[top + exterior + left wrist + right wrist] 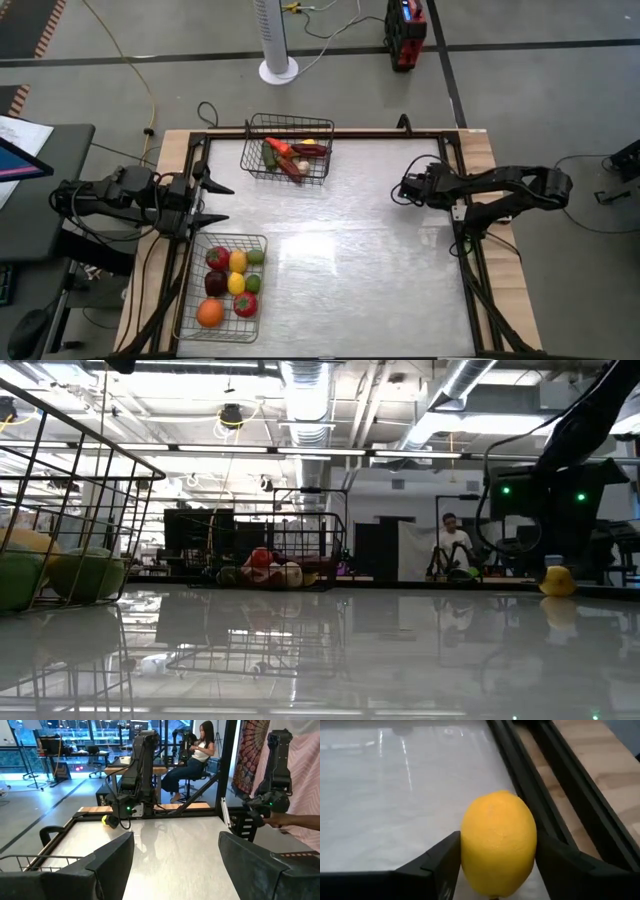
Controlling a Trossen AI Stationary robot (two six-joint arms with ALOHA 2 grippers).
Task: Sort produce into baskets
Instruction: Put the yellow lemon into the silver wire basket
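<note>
A wire basket at the near left holds green limes. Farther back, another basket holds red produce. A yellow lemon sits at the right of the glossy desk.

A yellow lemon sits between dark fingers. Lower left, the dark wire basket holds red, yellow, green and orange produce on the pale grey table.

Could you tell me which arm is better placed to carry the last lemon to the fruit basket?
The right arm. Its gripper already has the lemon between its fingers at the table's right edge. The left gripper hangs open and empty beside the fruit basket, across the table from the lemon.
</note>
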